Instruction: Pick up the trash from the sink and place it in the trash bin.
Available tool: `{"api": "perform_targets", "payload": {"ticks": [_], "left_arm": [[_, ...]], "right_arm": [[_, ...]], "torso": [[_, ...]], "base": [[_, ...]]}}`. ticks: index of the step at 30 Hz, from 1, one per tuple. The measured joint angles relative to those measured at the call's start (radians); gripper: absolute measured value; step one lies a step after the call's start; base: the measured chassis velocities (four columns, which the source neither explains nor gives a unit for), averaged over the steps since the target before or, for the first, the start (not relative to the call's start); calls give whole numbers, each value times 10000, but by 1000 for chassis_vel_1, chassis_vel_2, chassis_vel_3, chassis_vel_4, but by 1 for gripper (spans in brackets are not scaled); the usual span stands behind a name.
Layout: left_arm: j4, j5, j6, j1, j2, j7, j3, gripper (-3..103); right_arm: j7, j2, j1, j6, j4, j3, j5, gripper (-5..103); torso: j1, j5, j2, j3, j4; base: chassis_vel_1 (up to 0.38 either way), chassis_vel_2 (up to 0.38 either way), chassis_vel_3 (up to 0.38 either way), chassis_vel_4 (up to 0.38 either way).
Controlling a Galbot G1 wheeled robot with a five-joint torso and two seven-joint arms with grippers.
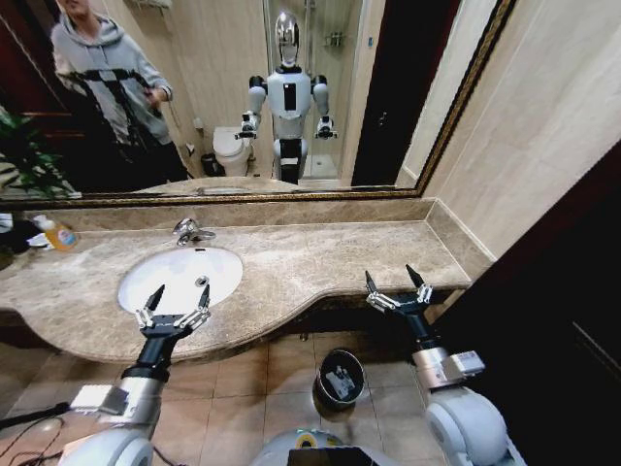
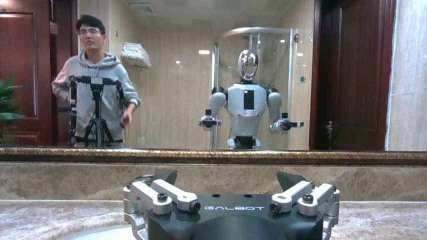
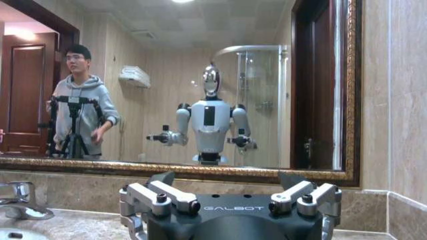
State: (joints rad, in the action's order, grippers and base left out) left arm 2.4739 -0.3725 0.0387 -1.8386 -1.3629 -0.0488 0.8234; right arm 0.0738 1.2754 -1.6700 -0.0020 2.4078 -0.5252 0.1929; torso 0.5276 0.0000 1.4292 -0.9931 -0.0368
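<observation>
The white oval sink [image 1: 173, 275] is set in the beige marble counter, with its chrome tap [image 1: 190, 231] behind it. My left gripper [image 1: 175, 299] hangs open over the sink's front rim with nothing between its fingers. The left wrist view shows that gripper [image 2: 227, 178] open before the counter's backsplash. My right gripper [image 1: 396, 282] is open and holds nothing at the counter's front edge, far right of the sink; it appears again [image 3: 227, 177] in its own wrist view. The black trash bin [image 1: 325, 367] stands on the floor tiles below, between the arms. Pale trash [image 1: 341, 384] lies inside it.
A clear bottle with an orange label [image 1: 58, 233] stands at the counter's far left beside a plant [image 1: 24, 155]. A framed mirror [image 1: 388, 97] covers the wall behind the counter. A dark panel [image 1: 563, 291] closes off the right side.
</observation>
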Motion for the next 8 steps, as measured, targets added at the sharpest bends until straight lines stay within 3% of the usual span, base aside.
{"api": "perform_targets", "payload": {"ticks": [8], "left_arm": [[0,0,0,0,0,0,0,100]], "right_arm": [[0,0,1,0,-8,1,0,100]], "torso": [[0,0,0,0,0]], "base": [[0,0,0,0]]}}
